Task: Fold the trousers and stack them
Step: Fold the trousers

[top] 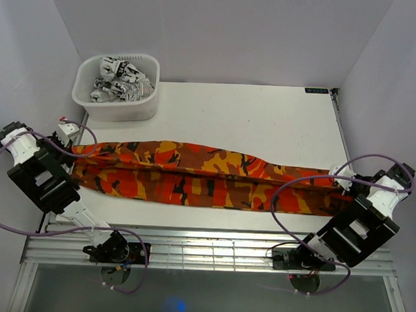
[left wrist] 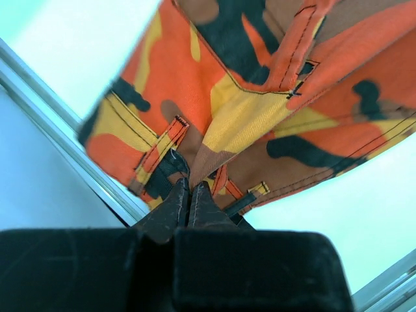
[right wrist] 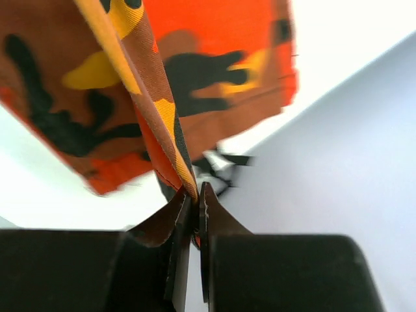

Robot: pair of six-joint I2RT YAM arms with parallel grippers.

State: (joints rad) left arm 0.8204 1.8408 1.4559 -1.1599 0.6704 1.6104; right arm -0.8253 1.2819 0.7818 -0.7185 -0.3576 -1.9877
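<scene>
The trousers (top: pixel 200 173) are laid out long across the white surface (top: pixel 251 116), from the left side to the right side. They are printed in orange, red, brown and black patches. 2 long bands of cloth are seen side by side, with a dark line between them. The waist end, with its belt loops, is found at the left. The leg ends are found at the right.

The left pincer (left wrist: pixel 188 195) is closed tight on the waist edge of the trousers, just beside a belt loop. The right pincer (right wrist: pixel 195 201) is closed tight on a folded edge of cloth at the leg end. The 2 arms are bent outward, 1 at each end of the trousers.

A white tub (top: pixel 144 108) is set at the far left corner of the surface, behind the trousers and not touching them. A black-and-white cloth (top: pixel 121 80) is bundled inside it.
</scene>
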